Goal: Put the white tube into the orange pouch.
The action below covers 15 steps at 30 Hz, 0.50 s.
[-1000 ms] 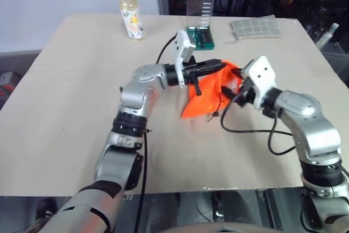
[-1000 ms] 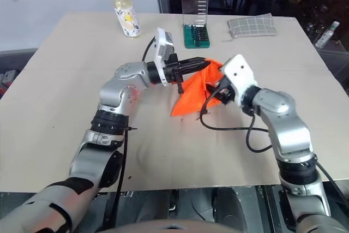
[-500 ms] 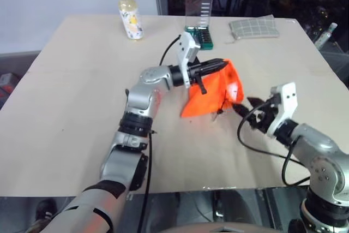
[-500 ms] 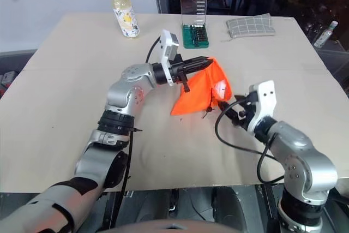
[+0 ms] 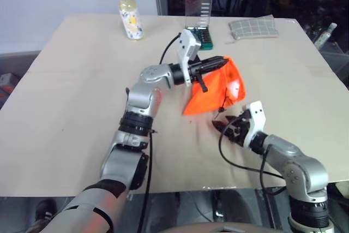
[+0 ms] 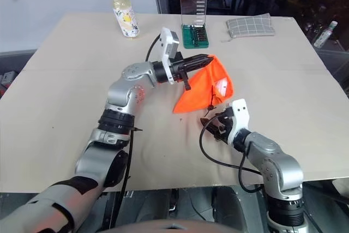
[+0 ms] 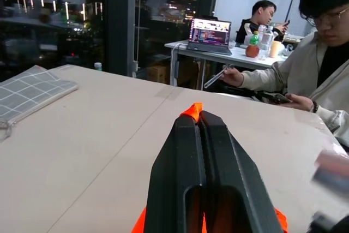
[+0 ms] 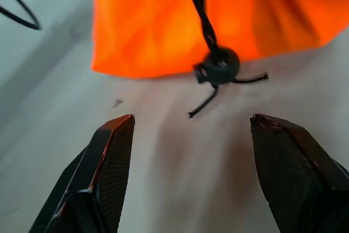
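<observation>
The orange pouch [image 5: 211,94] hangs above the table, and my left gripper [image 5: 221,61] is shut on its top edge, holding it up. In the left wrist view the shut fingers [image 7: 188,151] pinch orange fabric. A small white patch [image 5: 234,87] shows on the pouch's right side; I cannot tell whether it is the white tube. My right gripper [image 5: 224,127] sits low over the table just in front of the pouch, open, with nothing between its fingers. The pouch's black cord and toggle [image 8: 218,65] dangle just beyond that gripper.
At the table's far edge stand a yellowish bottle [image 5: 131,13], a green bit case with a clear lid [image 5: 199,23] and a grey checked cloth pouch [image 5: 253,27]. Bare tabletop [image 5: 71,96] lies to the left. People sit at another table [image 7: 262,53] behind.
My right gripper has drawn away from the pouch's right side, dropped to just above the table in front of it and rolled its wrist. The left gripper kept the pouch in place.
</observation>
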Motion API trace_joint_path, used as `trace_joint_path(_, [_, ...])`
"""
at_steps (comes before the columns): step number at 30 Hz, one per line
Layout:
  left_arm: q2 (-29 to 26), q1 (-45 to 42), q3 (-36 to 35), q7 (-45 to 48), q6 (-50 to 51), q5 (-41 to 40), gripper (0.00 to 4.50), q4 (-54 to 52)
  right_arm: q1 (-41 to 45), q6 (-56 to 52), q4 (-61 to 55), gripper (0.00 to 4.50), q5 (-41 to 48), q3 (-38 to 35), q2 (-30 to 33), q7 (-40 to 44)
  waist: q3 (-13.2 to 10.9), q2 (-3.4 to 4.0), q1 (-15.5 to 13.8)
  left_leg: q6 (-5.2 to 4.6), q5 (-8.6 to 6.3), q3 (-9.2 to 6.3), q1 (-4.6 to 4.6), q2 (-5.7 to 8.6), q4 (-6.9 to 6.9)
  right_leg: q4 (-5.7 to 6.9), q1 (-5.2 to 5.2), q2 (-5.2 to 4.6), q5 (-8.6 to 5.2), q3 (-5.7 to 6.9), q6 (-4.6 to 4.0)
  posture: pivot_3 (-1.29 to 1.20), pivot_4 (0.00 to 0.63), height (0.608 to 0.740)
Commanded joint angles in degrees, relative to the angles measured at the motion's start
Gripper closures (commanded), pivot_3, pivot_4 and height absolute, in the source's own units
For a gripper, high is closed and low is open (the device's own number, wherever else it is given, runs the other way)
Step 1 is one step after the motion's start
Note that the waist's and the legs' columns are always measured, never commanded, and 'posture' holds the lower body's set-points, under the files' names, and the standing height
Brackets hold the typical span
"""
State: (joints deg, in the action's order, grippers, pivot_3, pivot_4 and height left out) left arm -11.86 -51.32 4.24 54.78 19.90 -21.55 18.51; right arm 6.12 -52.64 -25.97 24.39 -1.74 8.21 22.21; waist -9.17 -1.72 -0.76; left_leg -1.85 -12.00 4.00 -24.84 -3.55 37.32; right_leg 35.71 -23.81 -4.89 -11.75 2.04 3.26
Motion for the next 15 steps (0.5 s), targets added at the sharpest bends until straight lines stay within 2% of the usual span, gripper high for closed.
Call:
trace_joint_path(1, [0.38, -1.7, -0.97, -0.25, -0.72, -0.82, 4.5, -2.17, 0.56, 5.16, 2.15, 1.09, -0.96, 1.06, -1.22, -1.11, 0.0, 0.0, 0.04, 0.0, 0.0, 0.0, 0.0, 0.0, 0.0, -0.01, 0.0, 0.0, 0.05, 0.0, 0.09, 0.0, 0.15, 0.74])
trace_joint_path(7, [0.31, -1.51, -0.94, -0.34, -0.52, -0.9, 4.5, -2.55, 2.23, 9.77, 6.77, 1.09, -1.17, 0.65, -3.58, -2.79, 0.0, 0.0, 0.11, 0.0, 0.0, -0.01, 0.02, 0.0, 0.0, 0.01, 0.0, 0.01, 0.07, 0.0, 0.12, 0.0, 0.15, 0.74])
trace_joint_path(11, [0.33, -1.58, -0.94, -0.42, -0.52, -0.89, 4.5, -2.54, 2.77, 10.16, 7.71, 2.29, -0.8, 0.92, -3.27, -2.89, 0.0, 0.0, 0.08, 0.0, 0.0, -0.01, 0.0, 0.0, 0.0, 0.0, 0.0, 0.01, 0.06, 0.0, 0.1, 0.0, 0.15, 0.74])
trace_joint_path(15, [0.43, -1.73, -1.01, -0.59, -0.5, -0.92, 4.5, -2.42, 2.53, 10.05, 7.36, 4.13, -0.99, 1.87, -2.27, -2.51, 0.0, 0.0, 0.09, 0.0, 0.0, 0.0, 0.0, 0.0, -0.01, -0.01, 0.0, 0.01, 0.08, 0.0, 0.13, 0.0, 0.15, 0.74])
